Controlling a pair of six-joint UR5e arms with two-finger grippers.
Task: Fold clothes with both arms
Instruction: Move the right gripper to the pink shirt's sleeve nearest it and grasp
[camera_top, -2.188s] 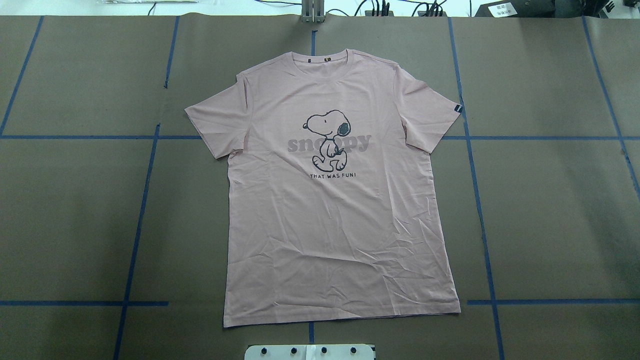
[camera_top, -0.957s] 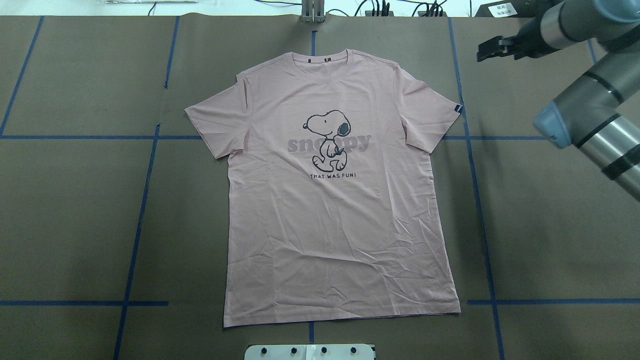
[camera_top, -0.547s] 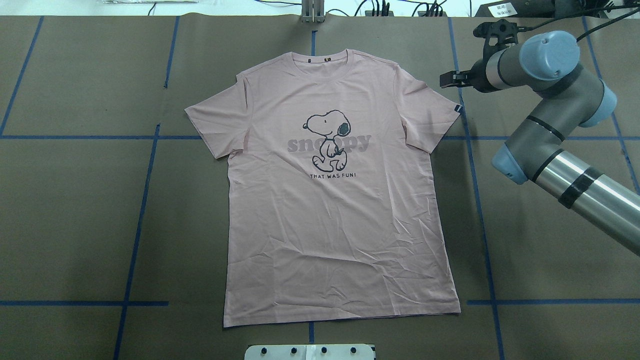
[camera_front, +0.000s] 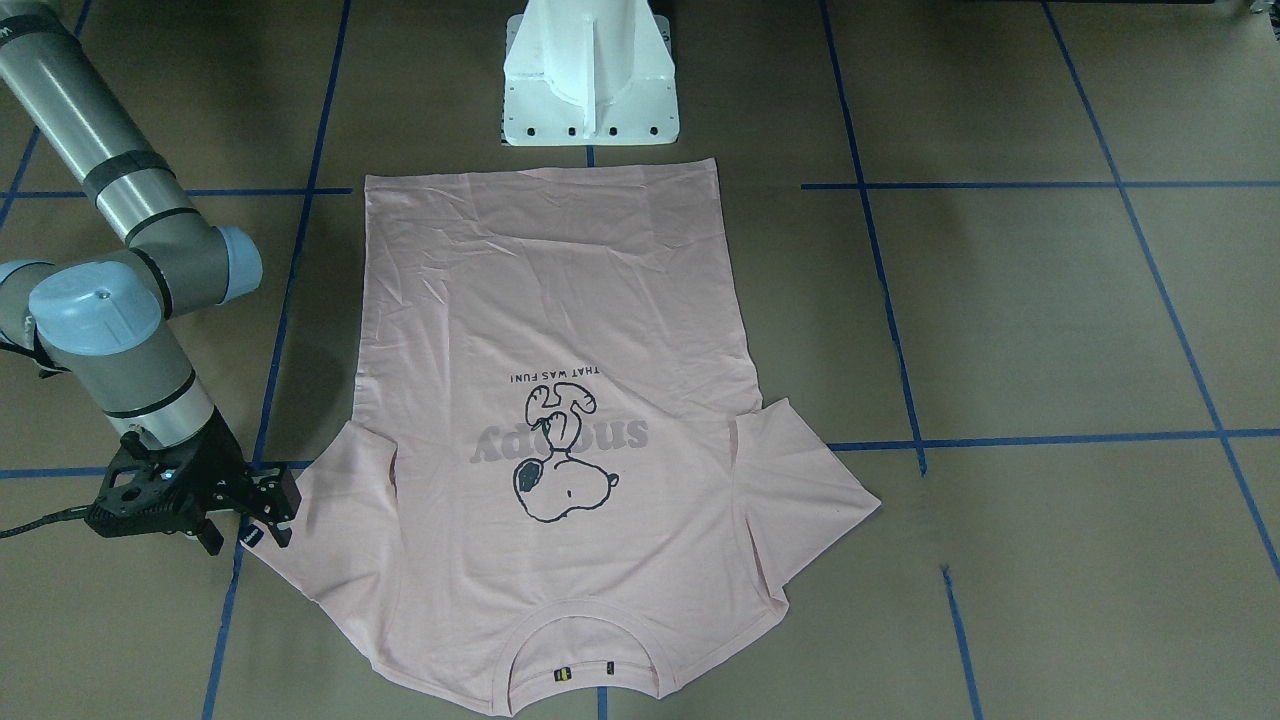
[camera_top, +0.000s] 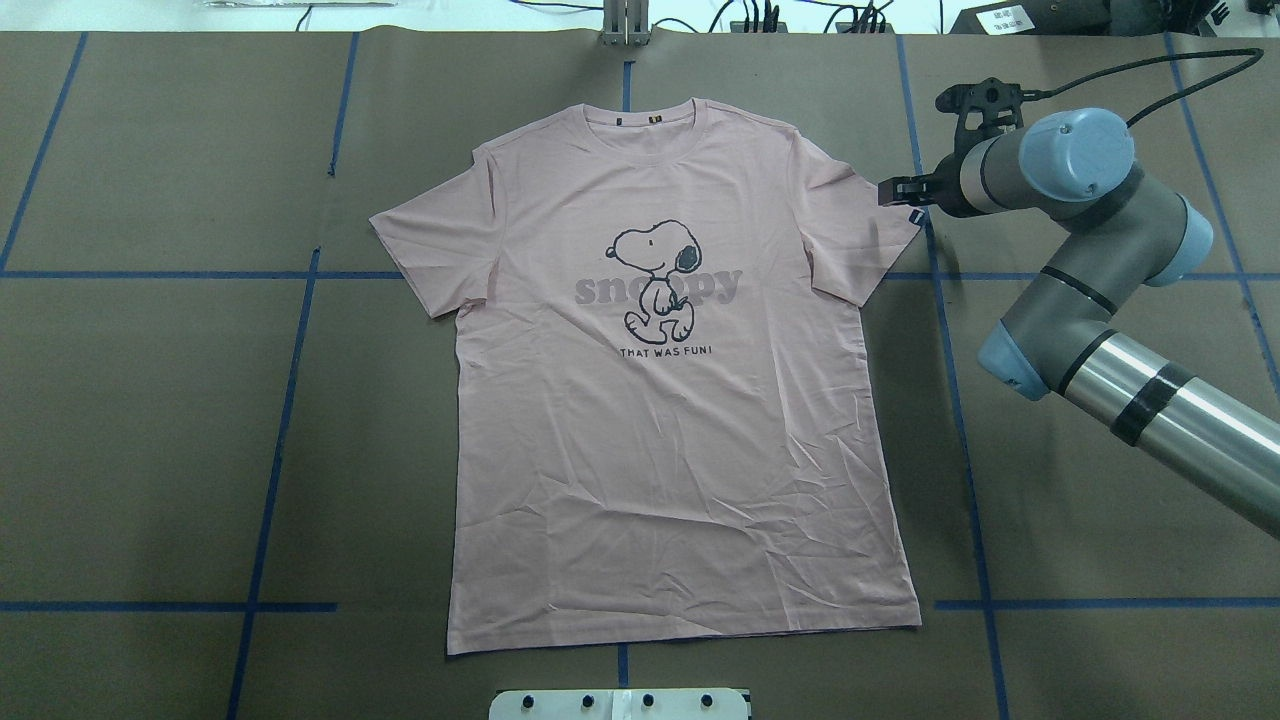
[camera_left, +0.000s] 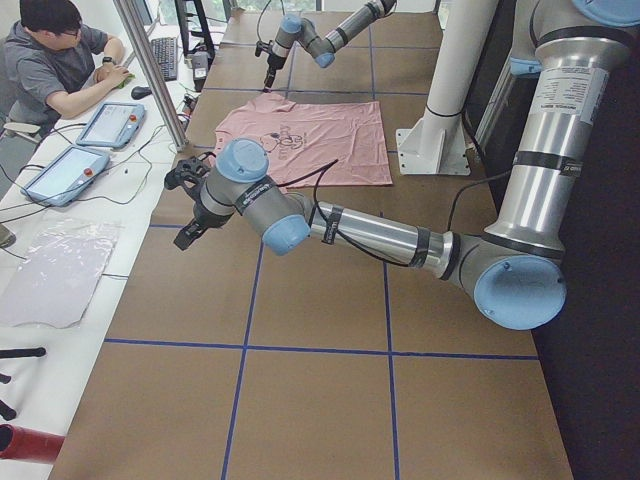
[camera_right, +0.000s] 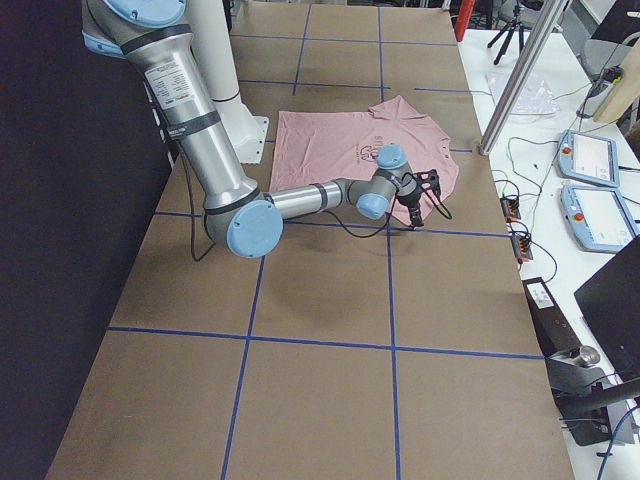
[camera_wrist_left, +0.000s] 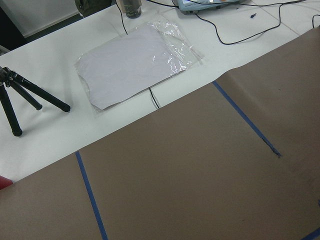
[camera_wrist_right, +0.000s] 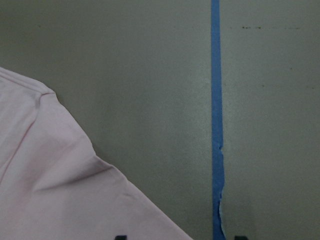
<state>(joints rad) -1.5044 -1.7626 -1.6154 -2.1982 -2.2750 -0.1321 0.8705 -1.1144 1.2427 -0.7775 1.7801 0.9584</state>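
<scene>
My right tool (camera_top: 895, 190) sits low at the outer hem of the shirt's sleeve (camera_top: 850, 225). Its fingers (camera_front: 278, 497) are spread, the hem edge lines up between them, and nothing is pinched yet. My left tool (camera_left: 190, 232) hangs well off on the other side. I cannot tell whether it is spread or pressed together.

The pink T-shirt (camera_top: 660, 450) lies flat, print up. Its bottom hem is nearest my base (camera_front: 590, 90) and its collar (camera_top: 650, 130) is at the far side.

To grasp well, I judge one finger should slip under the hem, catch both layers and lift without dragging the body. The sleeve's edge lies flat just beside a blue tape line (camera_top: 950, 400). Brown surface (camera_top: 150, 430) shows on every side, so folding inward looks unobstructed.
</scene>
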